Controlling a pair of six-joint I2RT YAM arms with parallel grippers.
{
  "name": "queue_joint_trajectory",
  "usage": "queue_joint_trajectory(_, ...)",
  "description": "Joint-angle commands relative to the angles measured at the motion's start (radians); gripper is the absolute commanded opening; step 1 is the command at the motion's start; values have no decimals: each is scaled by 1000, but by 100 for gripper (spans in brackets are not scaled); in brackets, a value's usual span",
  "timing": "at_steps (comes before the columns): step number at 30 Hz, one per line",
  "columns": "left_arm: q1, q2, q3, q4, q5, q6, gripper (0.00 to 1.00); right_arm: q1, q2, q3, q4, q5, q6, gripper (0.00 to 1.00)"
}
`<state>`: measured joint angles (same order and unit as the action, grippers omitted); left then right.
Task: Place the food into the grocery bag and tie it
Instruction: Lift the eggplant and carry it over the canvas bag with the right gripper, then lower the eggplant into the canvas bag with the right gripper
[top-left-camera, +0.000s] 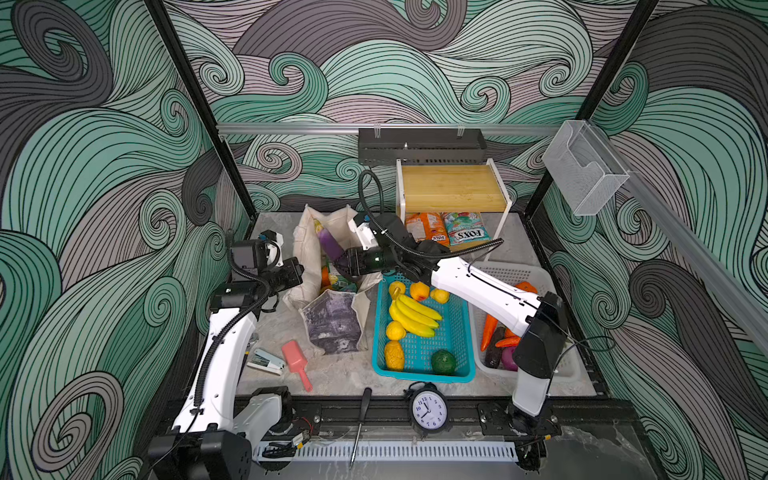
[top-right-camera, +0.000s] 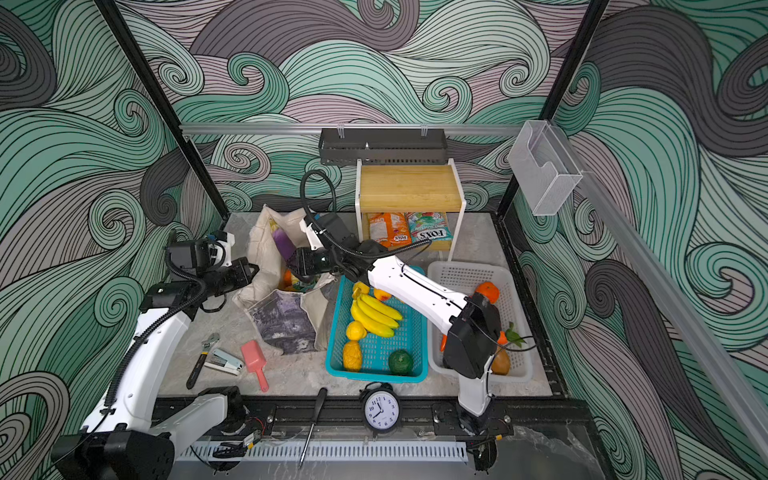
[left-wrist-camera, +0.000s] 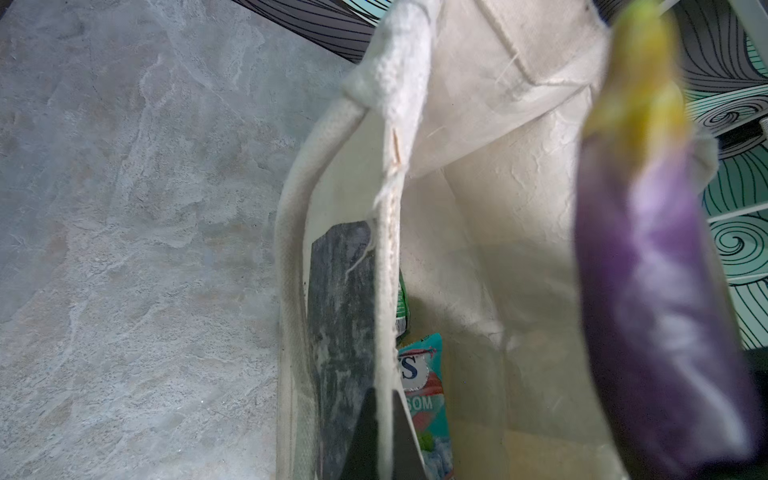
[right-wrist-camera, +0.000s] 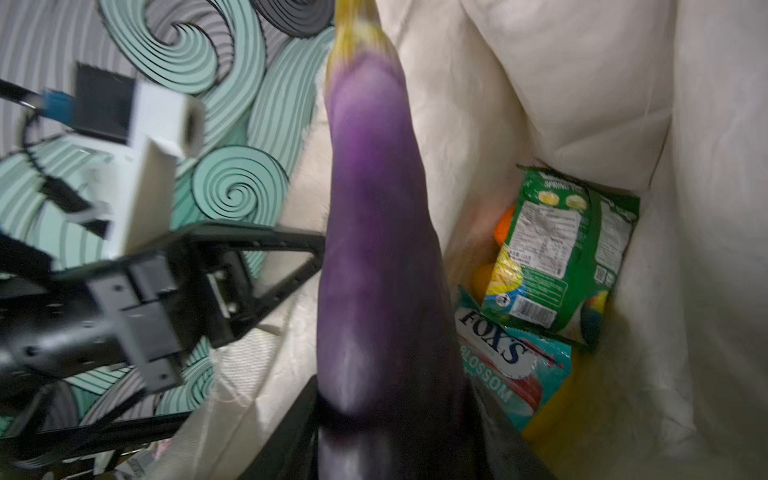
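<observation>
My right gripper (top-left-camera: 340, 266) is closed at about half width round the thick lower end of the long purple toy eggplant (top-left-camera: 329, 244) with the yellow-green cap, cap end pointing up and away from me, body hanging in the open mouth of the beige canvas tote bag (top-left-camera: 332, 324) with the grey-purple print, not down on the contents yet; my left gripper (left-wrist-camera: 384, 401) is pinched fully shut on the bag's rim hem, right beside a cream handle strap, holding the mouth open. Bag stands on the grey stone-look tabletop (top-left-camera: 278, 336), just beside the teal plastic mesh basket (top-left-camera: 459, 332). Already at the bottom: green glossy snack packet (right-wrist-camera: 561, 245), teal-and-red glossy packet (right-wrist-camera: 511, 357), an orange toy fruit (right-wrist-camera: 505, 224) peeking from behind. Handling, my guess: eggplant looks light, stiff, smooth and shiny, tapered, so it could slide out along the taper; a grip at the fat end leaves a long lever, mid-body would be steadier, squeeze gently. Canvas is soft and floppy, walls likely slump if I let the hem go; take it by the stitched hem or the handles, and the handles are the part to tie. Packets look crinkly and slick, take by a sealed edge. Yellow toy bananas (top-left-camera: 413, 318) in the basket: take across the middle of the bunch
</observation>
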<state>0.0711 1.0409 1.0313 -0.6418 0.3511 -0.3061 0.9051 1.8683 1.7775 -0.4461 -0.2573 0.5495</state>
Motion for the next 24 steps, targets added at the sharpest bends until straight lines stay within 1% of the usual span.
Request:
queue_joint_trajectory(1,2,-8,1,1,29,-4,0,19,9,29,-133,147,-35,42)
queue_joint_trajectory(3,2,-13,0,5,30,-6,0,24,30,39,-162,187,-49,42)
queue_joint_trajectory(8,2,-10,-1,8,41,-7,0,41,113,120,-222,208,-87,42)
queue_joint_trajectory(11,2,-9,-2,10,44,-7,0,58,174,195,-273,222,-108,42)
queue_joint_trajectory(17,2,-2,-4,15,61,-8,0,63,284,279,-298,234,-116,42)
queue_joint_trajectory(24,2,5,-2,10,66,-9,0,66,370,294,-304,264,-110,44)
